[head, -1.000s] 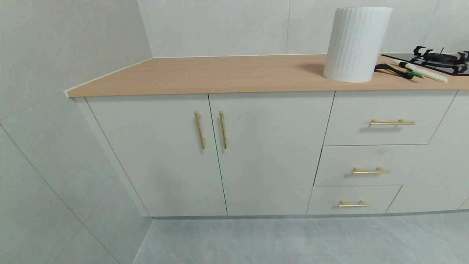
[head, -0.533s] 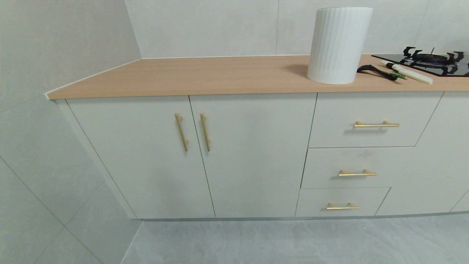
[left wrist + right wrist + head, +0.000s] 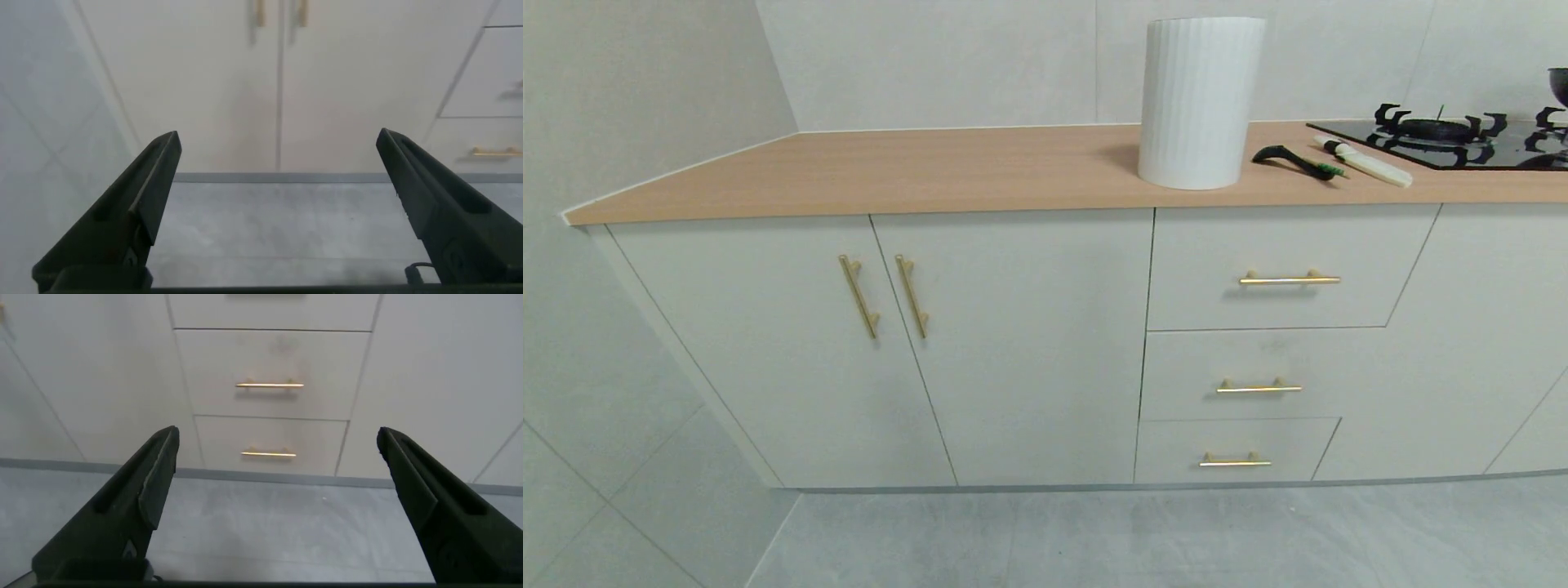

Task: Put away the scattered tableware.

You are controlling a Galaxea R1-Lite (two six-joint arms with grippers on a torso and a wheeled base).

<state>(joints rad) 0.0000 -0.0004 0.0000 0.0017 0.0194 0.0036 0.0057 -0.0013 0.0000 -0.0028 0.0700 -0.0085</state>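
Note:
On the wooden countertop (image 3: pixel 915 171) stands a tall white ribbed container (image 3: pixel 1199 102). Just to its right lie a black-handled utensil (image 3: pixel 1290 160) and a white-handled utensil (image 3: pixel 1364 161), side by side. My left gripper (image 3: pixel 278 163) is open and held low above the grey floor, facing the cabinet doors (image 3: pixel 282 82). My right gripper (image 3: pixel 278 457) is open too, empty, facing the lower drawers (image 3: pixel 270 385). Neither gripper holds anything.
A black gas hob (image 3: pixel 1445 139) sits at the counter's right end. Below the counter are two cabinet doors (image 3: pixel 890 343) with brass handles and three drawers (image 3: pixel 1258 327). A tiled wall (image 3: pixel 621 122) closes the left side. Grey floor (image 3: pixel 1094 539) lies in front.
The head camera has swung to the right: the whole scene has shifted left and more of the hob now shows. Nothing on the counter has moved.

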